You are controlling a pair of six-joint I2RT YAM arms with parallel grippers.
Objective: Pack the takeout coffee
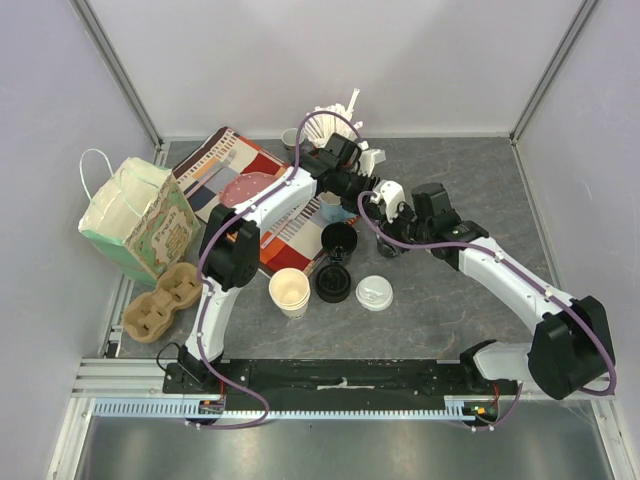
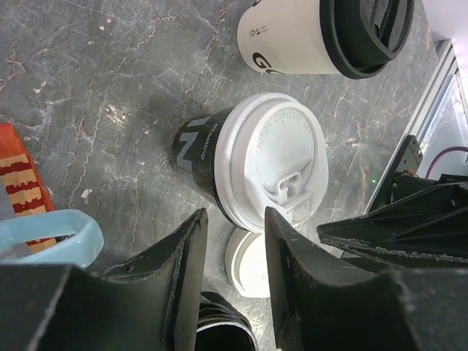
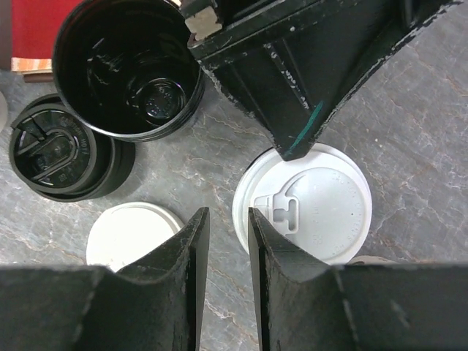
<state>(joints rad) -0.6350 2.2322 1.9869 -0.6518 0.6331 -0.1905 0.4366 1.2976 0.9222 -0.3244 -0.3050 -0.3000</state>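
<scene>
Layout seen from above.
The lidded cup (image 2: pixel 272 157) stands right of the mug (image 1: pixel 338 240); the cup carrier (image 1: pixel 165 300) lies before the paper bag (image 1: pixel 130 215), far left.

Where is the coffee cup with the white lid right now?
The white-lidded cup stands right of centre in the top view, just right of the black mug, beyond the loose white lid.

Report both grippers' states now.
Left gripper: open, nothing between its fingers.
Right gripper: open with a narrow gap, holding nothing.
</scene>
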